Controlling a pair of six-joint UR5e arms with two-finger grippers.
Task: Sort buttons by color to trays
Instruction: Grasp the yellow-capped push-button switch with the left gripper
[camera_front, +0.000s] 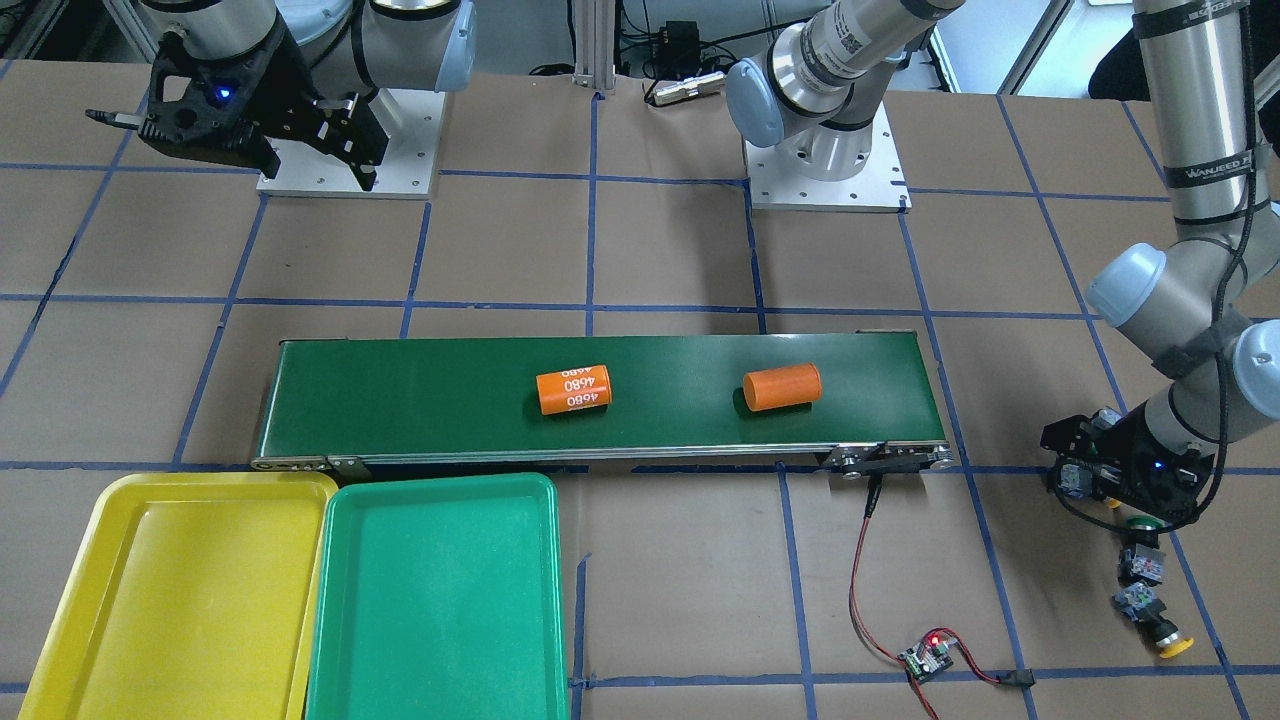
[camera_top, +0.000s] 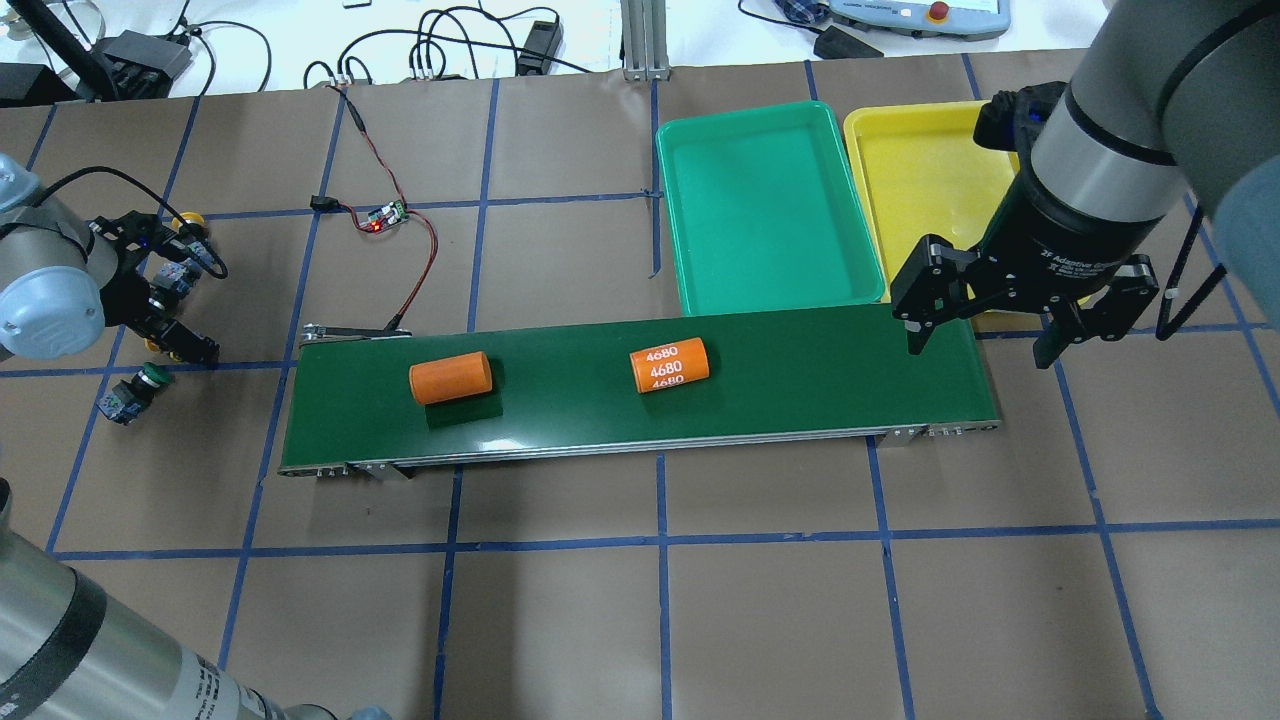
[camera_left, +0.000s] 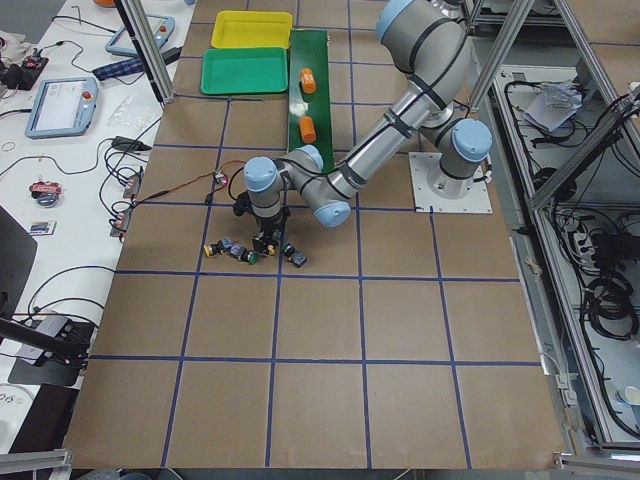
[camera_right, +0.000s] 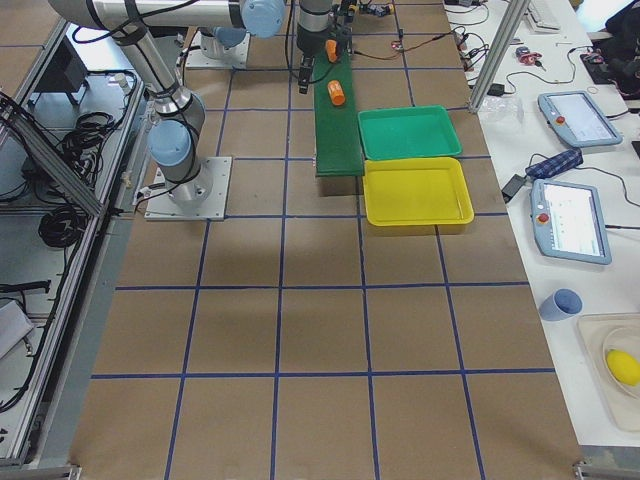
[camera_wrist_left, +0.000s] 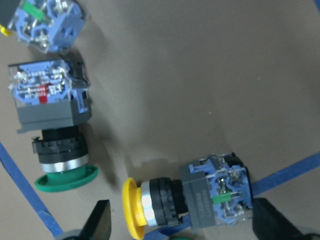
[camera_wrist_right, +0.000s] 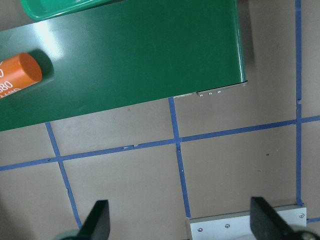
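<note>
Left gripper is spread wide, low over the buttons bunched near the worktop's left edge, with a yellow-capped button lying right between its fingers. Right gripper is spread too, holding nothing, above the conveyor end, by the yellow tray and green tray at the far edge
</note>
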